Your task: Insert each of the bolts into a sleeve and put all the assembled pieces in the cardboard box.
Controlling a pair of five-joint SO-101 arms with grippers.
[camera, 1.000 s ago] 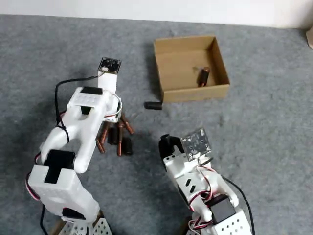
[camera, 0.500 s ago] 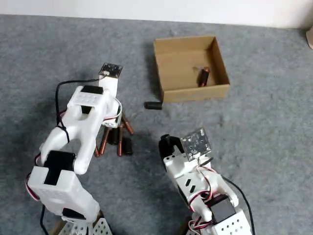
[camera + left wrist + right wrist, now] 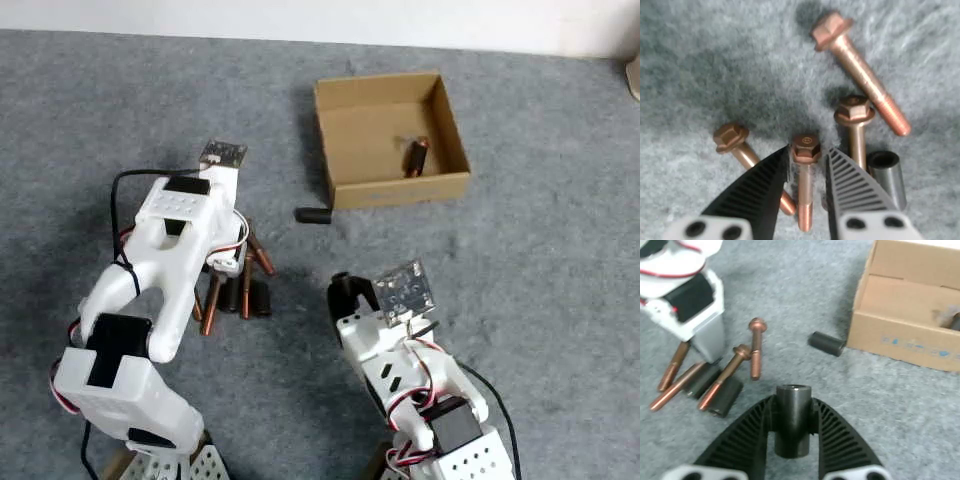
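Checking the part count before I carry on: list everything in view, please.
Carpet: one, grey, covers the table.
Box: one, brown cardboard, far side of the carpet.
Assembled piece: one, copper bolt in dark sleeve, inside the box.
Bolts: four, copper, loose in a pile on the carpet.
Sleeves: four, black; two in the pile, one on the carpet beside the box, one gripped.
Left gripper: white with black fingers, open, astride one bolt in the pile.
Right gripper: white with black fingers, shut on the fourth sleeve.
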